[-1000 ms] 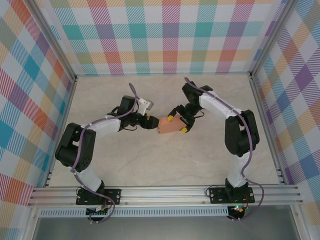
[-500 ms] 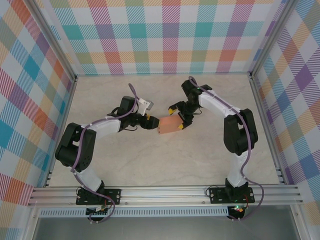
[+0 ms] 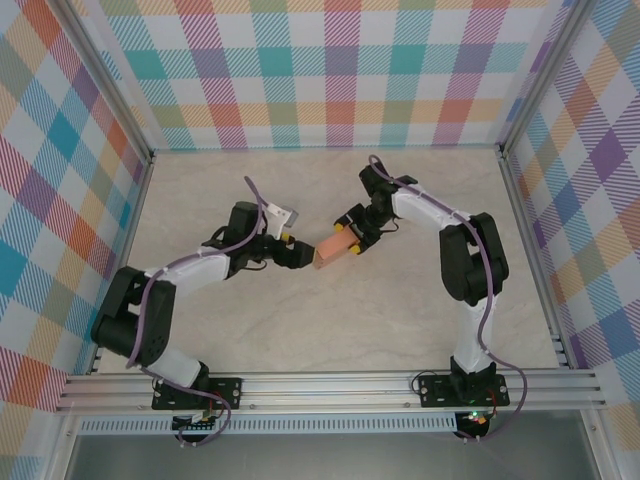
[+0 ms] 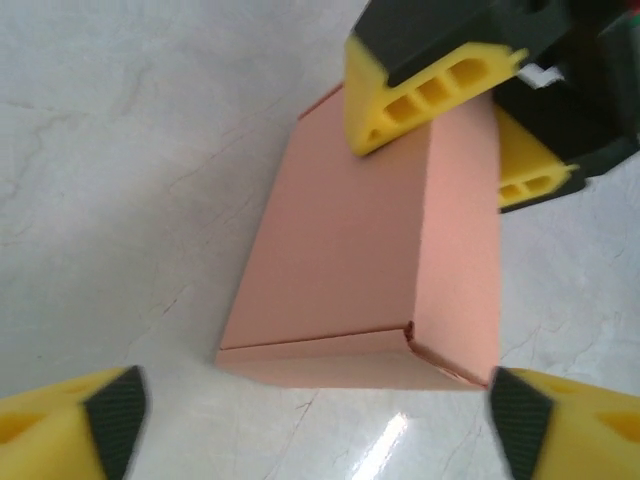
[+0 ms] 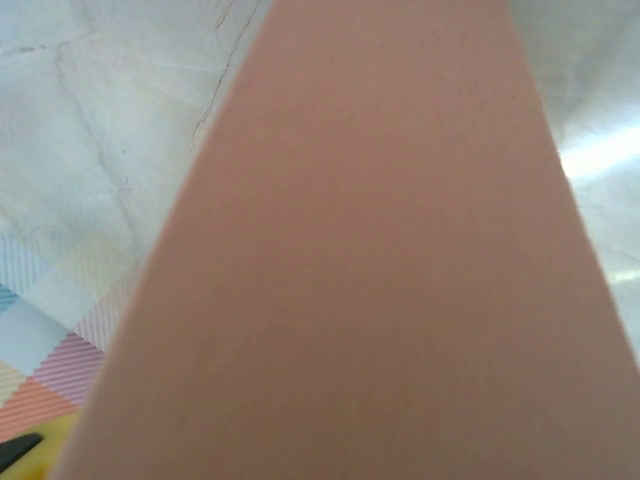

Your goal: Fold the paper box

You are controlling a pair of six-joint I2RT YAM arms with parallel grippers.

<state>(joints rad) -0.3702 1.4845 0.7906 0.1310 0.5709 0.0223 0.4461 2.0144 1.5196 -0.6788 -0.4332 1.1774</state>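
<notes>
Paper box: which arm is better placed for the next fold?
Likely right: the right tool clamps the paper box at its far end; the left tool stands wide open, clear of it.

One paper box [image 3: 335,250]; two tools, left tool [image 3: 297,254] and right tool [image 3: 353,236]; one table [image 3: 260,335]

**Top external:** fixed high behind the arm bases, looking down from afar on the whole table [image 3: 300,330], with the bases along the lower edge of the frame.

**Left wrist:** close and low, looking out between the fingertips [image 4: 105,425] of the left gripper [image 4: 315,425] at the lower corners.

**Right wrist:** nearest of all, too close to focus.

**Shared:** all three views take in the paper box [image 4: 370,270]. The top and left wrist views also share the right gripper [image 4: 432,168].
</notes>
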